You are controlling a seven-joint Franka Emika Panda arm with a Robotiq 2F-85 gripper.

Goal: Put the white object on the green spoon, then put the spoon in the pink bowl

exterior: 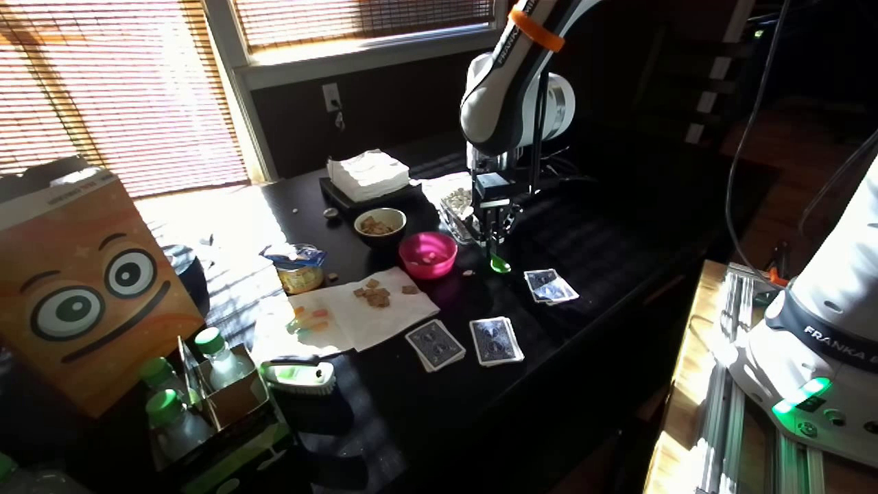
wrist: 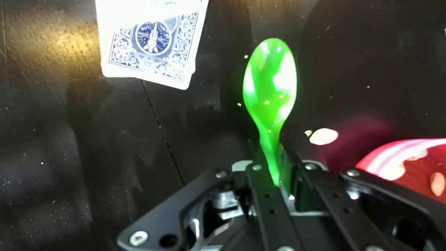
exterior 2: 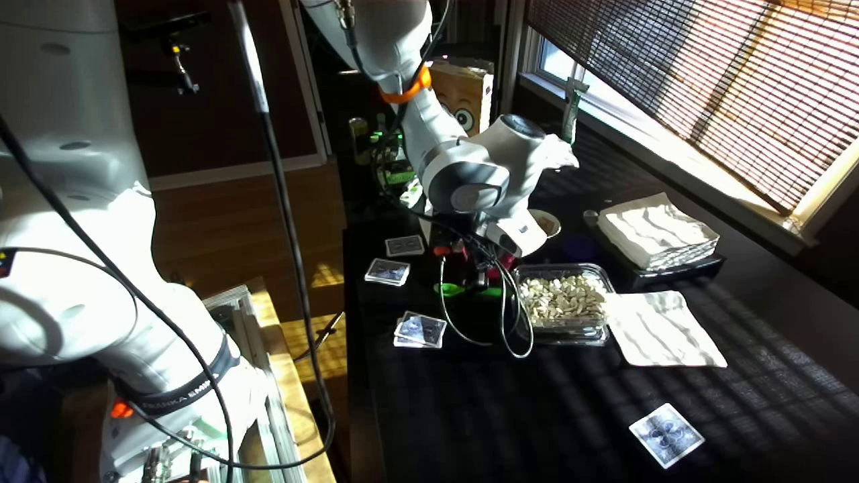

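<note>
The fingers [wrist: 269, 205] are gripping the green spoon [wrist: 270, 83] by its handle; between it and the pink bowl [wrist: 419, 175], which is holding pale pieces [wrist: 437, 183], a white object [wrist: 323, 136] is lying on the worktop [wrist: 212, 139]. Playing cards [wrist: 153, 48] are overlapping on the spoon's other side.

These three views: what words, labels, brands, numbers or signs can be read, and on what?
"FRANKA", on the arm; letters after it are unclear.
"FRANKA", on the base in both exterior views; letters after it are cut off or blurred.
Print on the box and tub: too small or blurred to read.
Wrist view: no words that I can read.
</note>
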